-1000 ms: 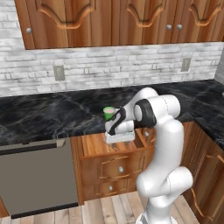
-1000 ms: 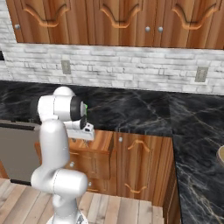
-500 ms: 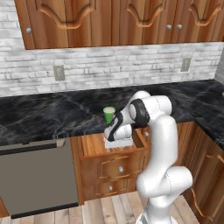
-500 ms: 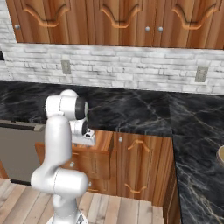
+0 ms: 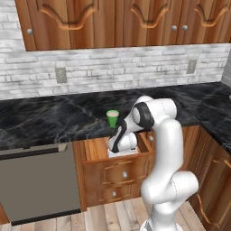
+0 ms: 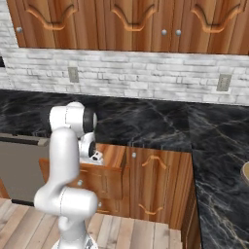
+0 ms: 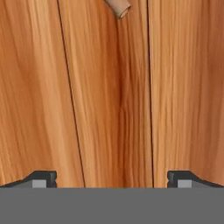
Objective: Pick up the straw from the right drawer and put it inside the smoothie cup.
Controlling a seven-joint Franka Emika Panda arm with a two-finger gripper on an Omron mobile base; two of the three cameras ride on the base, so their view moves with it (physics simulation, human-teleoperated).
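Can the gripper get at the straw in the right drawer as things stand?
Probably yes. The gripper is down in the open right drawer, jaws wide apart, with the straw lying on bare wood just ahead and nothing between them.

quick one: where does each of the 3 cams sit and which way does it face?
Left base view: behind the arm to its left, facing the counter; arm rises lower right, hand down in the open drawer by the green cup.
Right base view: behind to its right; arm lower left, same drawer.
Hand view: on the hand, facing the drawer floor; open gripper, straw end at top.
Both base views share drawer, counter, arm.
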